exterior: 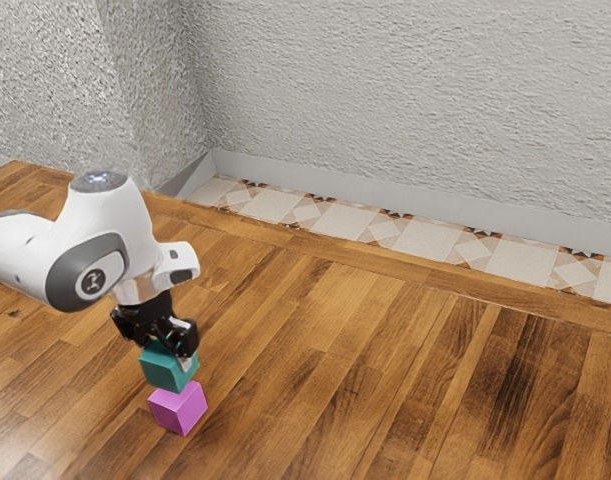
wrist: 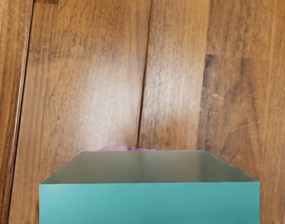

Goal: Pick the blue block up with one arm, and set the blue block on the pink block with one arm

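Observation:
The blue block, teal in colour, is held just above the pink block on the wooden floor. My gripper is at the teal block's top, with its black fingers down both sides of the block and touching it. In the wrist view the teal block is large and close under my hand, and a thin sliver of the pink block peeks out behind its far edge.
Wooden planks spread out toward the exterior view's right. A tiled strip and a grey textured wall run along the back. My white arm comes in from the exterior view's left.

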{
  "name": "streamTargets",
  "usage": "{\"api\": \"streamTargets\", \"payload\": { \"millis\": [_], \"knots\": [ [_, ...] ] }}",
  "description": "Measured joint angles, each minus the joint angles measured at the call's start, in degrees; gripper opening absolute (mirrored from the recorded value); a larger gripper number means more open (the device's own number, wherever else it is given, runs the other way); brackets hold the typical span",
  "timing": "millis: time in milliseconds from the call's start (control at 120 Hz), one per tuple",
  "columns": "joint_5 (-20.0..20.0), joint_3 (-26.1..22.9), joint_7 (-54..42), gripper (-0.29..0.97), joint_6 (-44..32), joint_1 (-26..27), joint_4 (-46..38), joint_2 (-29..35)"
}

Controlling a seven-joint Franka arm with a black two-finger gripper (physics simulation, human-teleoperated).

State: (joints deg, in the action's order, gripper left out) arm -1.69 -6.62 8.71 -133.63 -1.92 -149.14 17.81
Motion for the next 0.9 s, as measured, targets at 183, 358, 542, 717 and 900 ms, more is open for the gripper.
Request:
{"api": "streamTargets", "payload": {
  "millis": [183, 358, 542, 717, 900],
  "knots": [
    [-0.01, -0.05, 1.90, 0.33, 0.10, 0.00, -0.74, 0.03],
    [0.12, -0.05, 2.36, 0.33, 0.82, 0.00, -0.73, -0.37],
    [-0.27, -0.06, 1.83, 0.51, 1.10, -0.01, -0.73, -0.59],
    [-0.64, 0.48, 1.39, 0.61, 3.12, 0.05, 5.84, -1.73],
    [-5.27, 10.93, 1.02, 0.65, 21.68, 3.60, 44.07, -14.39]
  ]
}}
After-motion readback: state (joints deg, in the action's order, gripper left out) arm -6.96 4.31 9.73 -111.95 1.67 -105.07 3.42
